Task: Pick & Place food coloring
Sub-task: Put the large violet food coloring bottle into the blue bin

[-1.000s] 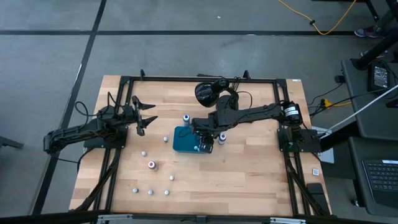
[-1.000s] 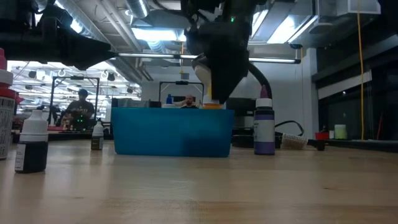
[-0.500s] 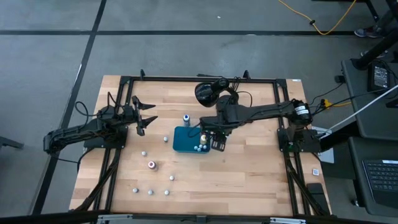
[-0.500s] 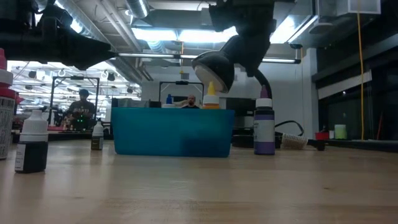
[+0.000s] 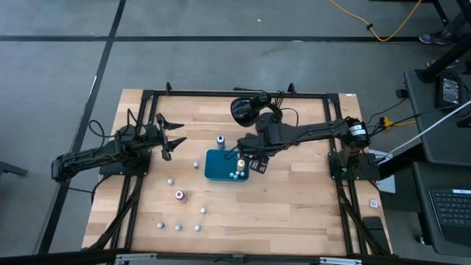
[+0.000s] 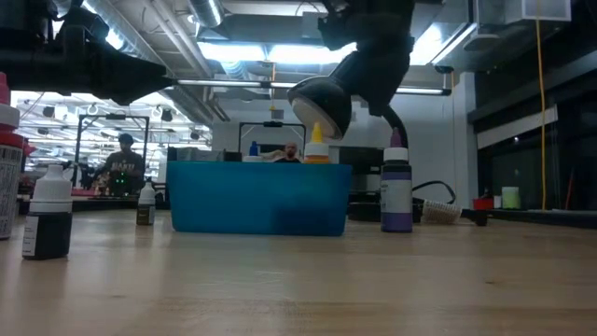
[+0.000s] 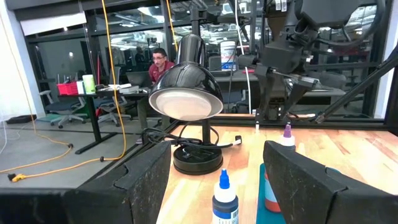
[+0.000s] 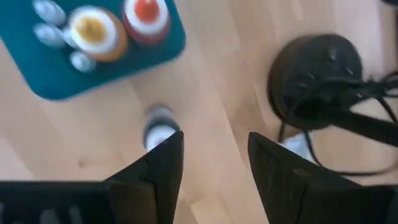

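The teal tray (image 5: 215, 168) sits mid-table. In its right end stand an orange-topped food coloring bottle (image 8: 96, 28) and a red-topped one (image 8: 146, 12), with small pale bottles beside them. A purple-topped bottle (image 6: 396, 191) stands on the wood just right of the tray. More small bottles (image 5: 179, 195) are scattered toward the near left, and a blue-topped one (image 5: 220, 140) stands behind the tray. My right gripper (image 5: 254, 165) hangs open above the purple-topped bottle, pointing steeply down, with nothing between its fingers. My left gripper (image 5: 174, 138) waits open at the far left.
A black desk lamp (image 5: 246, 109) with its cable stands at the far edge, just behind the tray and under my right arm. Bare wood lies to the tray's near right. People sit at desks in the room beyond the table.
My right gripper has risen off the tray's right end, shifted a little toward the table's right edge and tipped. The orange-topped bottle it was low over now stands by itself in the tray.
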`<act>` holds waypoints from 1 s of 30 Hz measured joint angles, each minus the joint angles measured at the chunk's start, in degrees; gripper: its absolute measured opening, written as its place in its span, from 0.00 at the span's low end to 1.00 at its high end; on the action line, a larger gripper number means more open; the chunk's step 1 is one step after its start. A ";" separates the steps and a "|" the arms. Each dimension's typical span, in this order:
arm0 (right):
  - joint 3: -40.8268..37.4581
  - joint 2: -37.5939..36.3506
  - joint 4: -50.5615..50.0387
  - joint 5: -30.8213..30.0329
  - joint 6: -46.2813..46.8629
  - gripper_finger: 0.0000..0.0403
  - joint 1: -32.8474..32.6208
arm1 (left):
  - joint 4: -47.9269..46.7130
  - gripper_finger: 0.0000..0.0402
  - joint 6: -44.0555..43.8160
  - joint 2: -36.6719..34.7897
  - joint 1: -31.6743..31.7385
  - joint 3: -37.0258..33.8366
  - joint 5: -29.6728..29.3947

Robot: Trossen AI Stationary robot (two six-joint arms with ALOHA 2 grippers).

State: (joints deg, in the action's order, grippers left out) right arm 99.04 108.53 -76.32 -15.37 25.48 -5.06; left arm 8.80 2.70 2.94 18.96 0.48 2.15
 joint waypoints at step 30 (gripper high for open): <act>-19.59 -18.73 10.49 -8.50 18.91 0.45 -4.26 | 0.00 0.63 0.00 0.01 0.00 0.01 0.00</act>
State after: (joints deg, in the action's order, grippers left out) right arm 79.46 89.80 -65.83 -23.87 44.39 -9.32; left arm 8.80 2.70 2.95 18.96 0.49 2.15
